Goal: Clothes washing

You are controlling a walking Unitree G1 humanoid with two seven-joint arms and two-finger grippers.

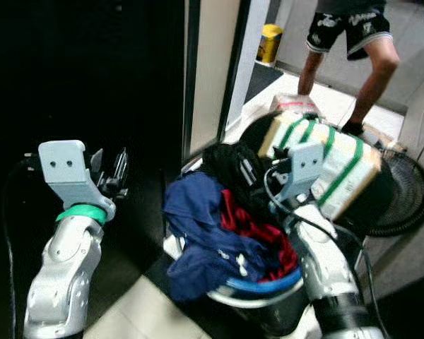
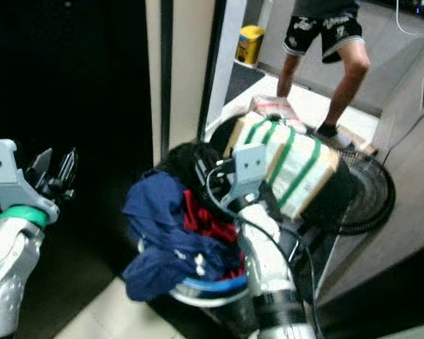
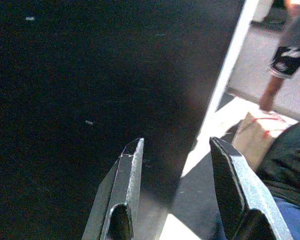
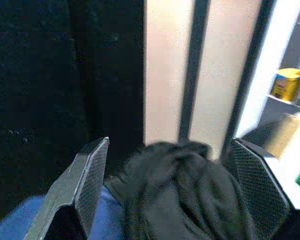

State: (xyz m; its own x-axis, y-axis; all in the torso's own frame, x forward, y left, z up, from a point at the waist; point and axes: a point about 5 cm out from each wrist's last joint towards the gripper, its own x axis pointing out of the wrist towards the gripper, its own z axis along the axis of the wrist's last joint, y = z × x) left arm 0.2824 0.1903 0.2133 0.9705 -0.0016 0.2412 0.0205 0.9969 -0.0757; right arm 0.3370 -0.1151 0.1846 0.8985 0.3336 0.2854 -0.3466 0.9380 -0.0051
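A laundry basket (image 1: 258, 288) with a blue rim stands in front of me, heaped with a blue garment (image 1: 198, 212), a red one (image 1: 251, 226) and a black one (image 1: 230, 166). My right gripper (image 4: 170, 165) is open, its two fingers spread on either side of the black garment (image 4: 185, 190) at the top of the pile. My left gripper (image 1: 113, 169) is open and held up in dark space left of the basket, with nothing between its fingers (image 3: 125, 185).
A person's legs (image 1: 371, 63) stand on the light floor beyond a doorway frame (image 1: 237, 63). A green-striped white box (image 1: 332, 159) lies behind the basket, on a black round fan (image 1: 403, 198). A yellow container (image 1: 268, 42) sits far back. Everything to the left is dark.
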